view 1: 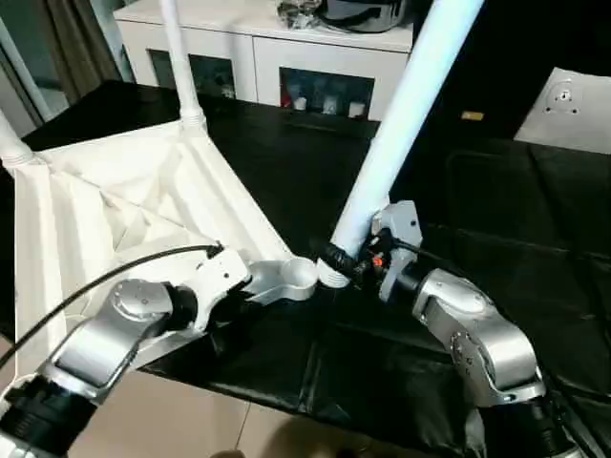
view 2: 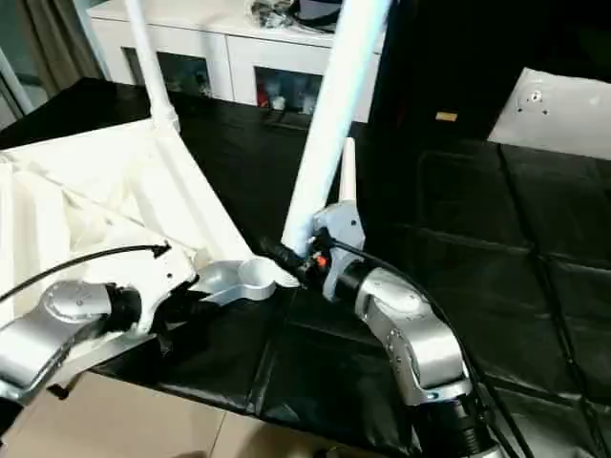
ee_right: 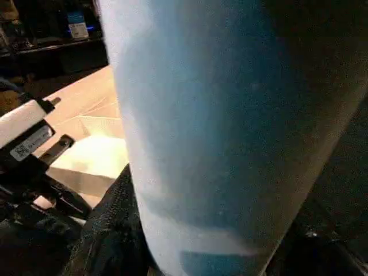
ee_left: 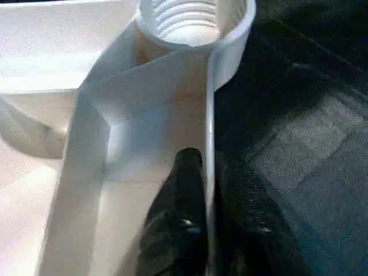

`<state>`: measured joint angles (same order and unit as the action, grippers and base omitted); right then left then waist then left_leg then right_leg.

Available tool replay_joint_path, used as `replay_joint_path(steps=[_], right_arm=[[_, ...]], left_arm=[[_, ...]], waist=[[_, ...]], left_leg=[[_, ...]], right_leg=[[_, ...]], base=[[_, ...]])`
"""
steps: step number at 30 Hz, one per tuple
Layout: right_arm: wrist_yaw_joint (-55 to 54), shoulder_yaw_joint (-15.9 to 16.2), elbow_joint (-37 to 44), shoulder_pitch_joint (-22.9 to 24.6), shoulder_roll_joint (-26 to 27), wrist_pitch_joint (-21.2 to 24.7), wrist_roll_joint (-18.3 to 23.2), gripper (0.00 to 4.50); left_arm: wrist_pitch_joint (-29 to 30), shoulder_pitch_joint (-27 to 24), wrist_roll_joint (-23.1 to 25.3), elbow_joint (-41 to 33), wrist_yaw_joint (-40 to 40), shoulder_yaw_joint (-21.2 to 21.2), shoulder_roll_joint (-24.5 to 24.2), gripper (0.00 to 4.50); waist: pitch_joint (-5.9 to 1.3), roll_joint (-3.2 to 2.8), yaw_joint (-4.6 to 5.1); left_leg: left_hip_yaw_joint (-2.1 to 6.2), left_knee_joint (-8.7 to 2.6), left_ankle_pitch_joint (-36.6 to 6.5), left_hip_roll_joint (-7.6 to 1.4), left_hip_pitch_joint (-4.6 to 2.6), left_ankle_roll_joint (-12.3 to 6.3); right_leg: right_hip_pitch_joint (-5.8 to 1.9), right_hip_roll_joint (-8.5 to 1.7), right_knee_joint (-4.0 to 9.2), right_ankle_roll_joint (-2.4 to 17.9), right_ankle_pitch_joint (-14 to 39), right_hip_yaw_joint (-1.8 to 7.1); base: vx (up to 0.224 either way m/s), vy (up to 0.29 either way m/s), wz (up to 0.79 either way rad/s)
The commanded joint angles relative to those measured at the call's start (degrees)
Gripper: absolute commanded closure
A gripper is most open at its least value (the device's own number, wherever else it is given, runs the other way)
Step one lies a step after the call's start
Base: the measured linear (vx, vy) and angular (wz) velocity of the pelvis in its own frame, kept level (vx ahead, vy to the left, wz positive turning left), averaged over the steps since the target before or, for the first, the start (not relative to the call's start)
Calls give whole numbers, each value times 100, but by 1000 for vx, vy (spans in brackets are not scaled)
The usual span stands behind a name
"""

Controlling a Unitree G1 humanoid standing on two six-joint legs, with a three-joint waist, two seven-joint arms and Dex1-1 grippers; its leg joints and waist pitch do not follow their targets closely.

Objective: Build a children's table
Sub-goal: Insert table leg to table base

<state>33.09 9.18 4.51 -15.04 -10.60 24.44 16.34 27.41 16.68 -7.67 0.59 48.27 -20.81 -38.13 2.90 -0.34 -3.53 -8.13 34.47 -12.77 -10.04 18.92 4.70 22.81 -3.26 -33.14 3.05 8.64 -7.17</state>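
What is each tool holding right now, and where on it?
The right tool grips a table leg near its lower, threaded end. The left tool pinches the tabletop's rim just behind the empty corner socket.

Silver forearms (view 1: 105, 343) are gleaming, black cuffs showing at their bases; a black cable (view 1: 115, 272) is trailing along the left one, and black fingers (ee_left: 181, 224) are showing.

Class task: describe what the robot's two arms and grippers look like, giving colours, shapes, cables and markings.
Both forearms are rounded silver casings with black joint collars. A thin black cable loops to the left gripper, whose mount is white and fingers black. The right gripper has a white-grey mount, black fingers, black cable and a small orange-red detail.
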Motion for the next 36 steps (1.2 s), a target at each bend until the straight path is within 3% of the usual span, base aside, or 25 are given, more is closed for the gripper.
replay_joint_path(steps=[1,5,8,10,11,13,14,15,17,18,19,23,26,28,36], right_arm=[[59,-37,159,-12,-25,48,39,256],[168,64,156,-133,12,38,106,256],[322,218,184,-195,-2,29,104,256],[342,341,125,-247,11,37,31,256],[332,379,81,-267,23,27,-6,256],[316,442,-7,-311,58,10,-69,256],[319,492,-110,-370,86,-11,-124,256],[328,538,-239,-441,124,-42,-187,256],[332,565,-312,-485,137,-46,-221,256],[324,616,-448,-549,150,-42,-268,256],[324,616,-449,-549,150,-42,-269,256],[280,764,-748,-609,125,-130,-470,256],[219,786,-998,-663,225,-226,-560,256],[210,782,-1094,-686,288,-255,-549,256],[216,869,-1623,-786,440,-547,-713,256]], left_arm=[[-321,114,186,172,228,-149,-147,440],[-1495,296,182,538,989,-192,-228,450],[-1751,379,24,697,1084,-57,-78,450],[-1921,407,29,773,1202,-78,-70,450],[-2033,419,73,840,1260,-119,-89,450],[-2200,405,115,959,1361,-155,-104,450],[-2244,372,73,1010,1345,-93,-58,450],[-2276,331,4,1077,1311,24,20,450],[-2340,313,11,1119,1232,104,73,450],[-2294,280,-8,1152,1136,211,140,450],[-2294,280,-8,1152,1135,212,141,450],[-1940,208,-144,1180,910,428,289,450],[-1794,33,-483,951,988,630,381,450],[-1745,-47,-556,842,1048,664,392,450],[-1702,-220,-278,584,1256,499,270,450]], waist=[[-352,-111,-28],[-360,-109,-21],[-356,-119,-82],[-361,-122,-146],[-360,-93,-165],[-364,-106,-175],[-359,-50,-169],[-358,-78,-178],[-347,-71,-185],[-343,-12,-190],[-339,-39,-195],[-336,-39,-184],[-351,-59,-159],[-360,-30,-116],[-365,-32,-113]], left_leg=[[68,-410,-851,-212,59,-212],[69,-421,-844,-232,61,-194],[48,-418,-874,-257,10,-180],[50,-432,-815,-285,5,-160],[45,-440,-836,-302,-9,-127],[40,-444,-799,-311,-2,-80],[34,-447,-795,-309,7,-93],[41,-455,-805,-302,25,-64],[26,-449,-884,-288,17,-58],[22,-452,-857,-288,30,-64],[27,-454,-823,-283,38,-62],[25,-455,-857,-280,41,-59],[29,-444,-838,-287,58,-58],[38,-450,-750,-288,83,-94],[16,-447,-540,-306,63,-177]], right_leg=[[-357,-489,498,116,2436,341],[-361,-501,473,169,2305,353],[-320,-514,470,238,2322,367],[-317,-524,451,277,2243,377],[-298,-528,432,332,2092,396],[-306,-536,381,424,1899,417],[-310,-533,388,422,1909,418],[-333,-549,366,428,1975,418],[-323,-568,417,345,2265,417],[-333,-572,430,282,2376,419],[-332,-576,429,250,2448,413],[-325,-567,453,155,2591,403],[-328,-580,436,243,2457,401],[-351,-561,396,297,2199,409],[-333,-556,334,516,1805,436]], base=[[0,0,0],[0,0,0],[0,0,0],[0,0,0],[0,0,0],[0,0,0],[0,0,0],[0,0,0],[0,0,0],[0,0,0],[0,0,0],[0,0,0],[0,0,0],[0,0,0],[0,0,0]])
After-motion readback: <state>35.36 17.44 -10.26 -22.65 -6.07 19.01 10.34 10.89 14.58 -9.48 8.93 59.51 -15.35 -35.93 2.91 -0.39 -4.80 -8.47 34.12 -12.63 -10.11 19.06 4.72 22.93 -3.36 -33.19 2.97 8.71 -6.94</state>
